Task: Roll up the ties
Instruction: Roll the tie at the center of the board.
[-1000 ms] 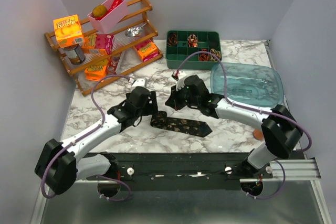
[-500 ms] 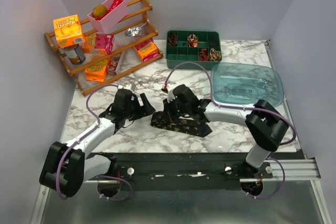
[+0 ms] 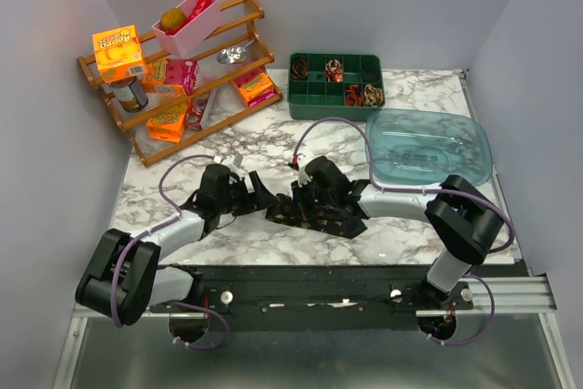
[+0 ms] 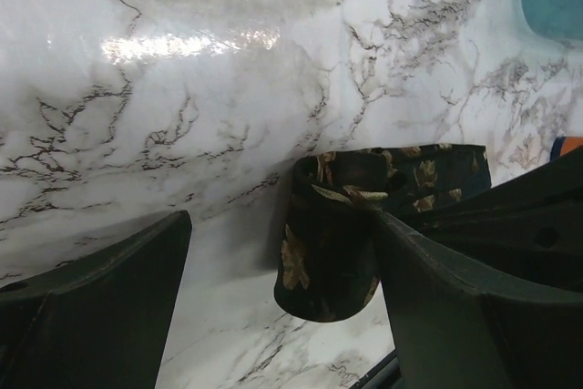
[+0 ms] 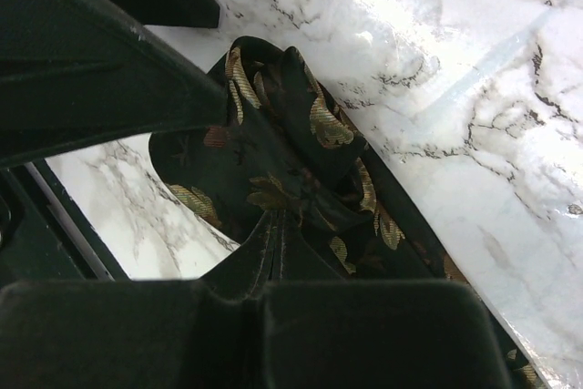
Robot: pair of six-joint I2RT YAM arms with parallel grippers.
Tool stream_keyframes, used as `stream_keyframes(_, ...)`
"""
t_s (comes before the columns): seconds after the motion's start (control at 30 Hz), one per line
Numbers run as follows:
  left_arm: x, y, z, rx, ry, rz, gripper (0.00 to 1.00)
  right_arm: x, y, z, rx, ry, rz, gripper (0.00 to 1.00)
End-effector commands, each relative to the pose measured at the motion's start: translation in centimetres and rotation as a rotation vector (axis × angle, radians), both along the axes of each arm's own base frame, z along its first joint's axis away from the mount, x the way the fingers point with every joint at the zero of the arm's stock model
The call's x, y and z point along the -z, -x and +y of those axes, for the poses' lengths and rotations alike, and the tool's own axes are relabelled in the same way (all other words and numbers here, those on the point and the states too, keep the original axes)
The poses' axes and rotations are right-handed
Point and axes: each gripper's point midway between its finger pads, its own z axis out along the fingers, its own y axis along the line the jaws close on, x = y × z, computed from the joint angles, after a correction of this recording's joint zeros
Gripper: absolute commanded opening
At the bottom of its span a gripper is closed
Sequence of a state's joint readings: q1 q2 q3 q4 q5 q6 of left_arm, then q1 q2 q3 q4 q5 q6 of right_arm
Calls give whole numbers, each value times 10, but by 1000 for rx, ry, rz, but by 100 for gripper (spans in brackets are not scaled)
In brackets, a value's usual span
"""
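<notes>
Two robot pincers meet over a dark necktie (image 3: 321, 218) patterned with gold leaves, lying on the marble table (image 3: 182, 179) at an early stage of the rolling job. The left pincer (image 4: 280, 220) stands released. Its fingers (image 4: 91, 298) are spread wide on either side of the tie's turned-over end, which sits between them, nearer one finger than the other, with neither finger clearly touching it. The wide spread appears meant to make room for the doubled fabric before any squeeze.

The right pincer (image 5: 278, 225) is clenched, its tips meeting on a raised pucker of the necktie just behind that fold. This grip seems to pin the cloth so that the first turn holds its shape and the strip does not slide on the smooth marble. The rest of the tie trails flat beneath and behind the right pincer, unrolled.

Only one loose fold is formed, so most of the rolling appears to lie ahead. Well beyond both pincers sits a green tray (image 3: 319, 116), with small coiled ties (image 3: 355, 93) in some of its compartments, the likely destination for the finished roll.
</notes>
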State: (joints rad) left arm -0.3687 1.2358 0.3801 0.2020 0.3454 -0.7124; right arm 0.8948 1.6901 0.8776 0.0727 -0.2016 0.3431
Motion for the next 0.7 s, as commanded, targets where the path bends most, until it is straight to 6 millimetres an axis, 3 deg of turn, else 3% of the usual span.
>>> stream_keyframes(0.0,-17,3,-21,100,95,-106,91,11,1,-12,43,50,9,1)
stream_keyframes(0.2,-10,7,-35,188,125,-144,88,13,-3,-10,52,57,8,1)
stream_keyframes(0.23,-15,5,-39,199,149,-172,86,13,-3,-10,50,57,9,1)
stream_keyframes(0.4,-1,8,-45,219,185,-142,74,11,-3,-8,48,54,11,1)
stream_keyframes(0.5,-1,4,-45,206,194,-154,66,11,-3,-8,50,52,11,1)
stream_keyframes(0.67,-16,-4,-47,186,222,-220,40,9,-7,-7,56,51,2,1)
